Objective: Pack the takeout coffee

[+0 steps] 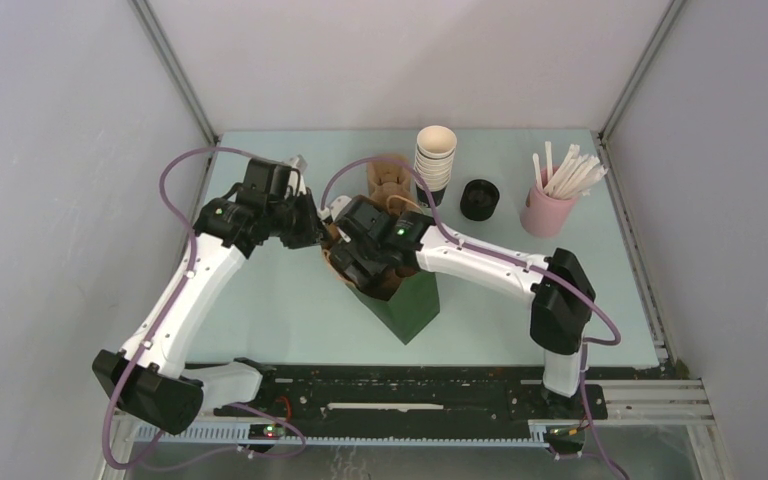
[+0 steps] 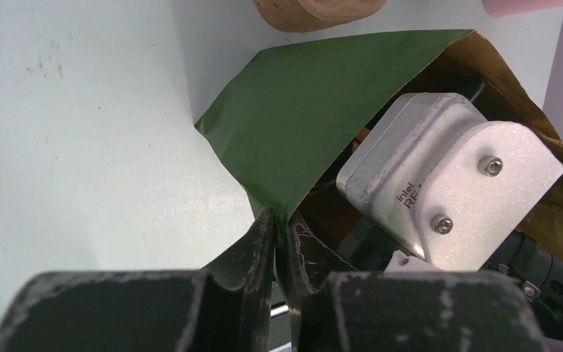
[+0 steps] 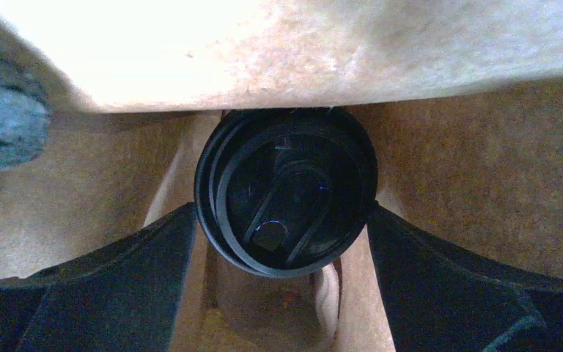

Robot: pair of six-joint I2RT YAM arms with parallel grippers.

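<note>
The green paper bag (image 1: 412, 306), brown inside, stands open at the table's middle. My left gripper (image 1: 317, 229) is shut on the bag's left rim; in the left wrist view its fingertips (image 2: 280, 229) pinch the green edge (image 2: 315, 110) and hold the mouth open. My right gripper (image 1: 362, 268) reaches down into the bag, and its wrist camera (image 2: 447, 183) fills the opening. In the right wrist view the takeout coffee's round black lid (image 3: 286, 191) sits between my right gripper's (image 3: 282, 214) fingers, which stand open, with brown bag walls all round. The cup's body is hidden.
A tall stack of white-rimmed cups (image 1: 435, 160), a squat stack of black lids (image 1: 479, 199) and a pink cup of wooden stirrers (image 1: 547, 208) stand at the back. A brown cardboard item (image 1: 388, 180) is behind the bag. Grey walls enclose the table.
</note>
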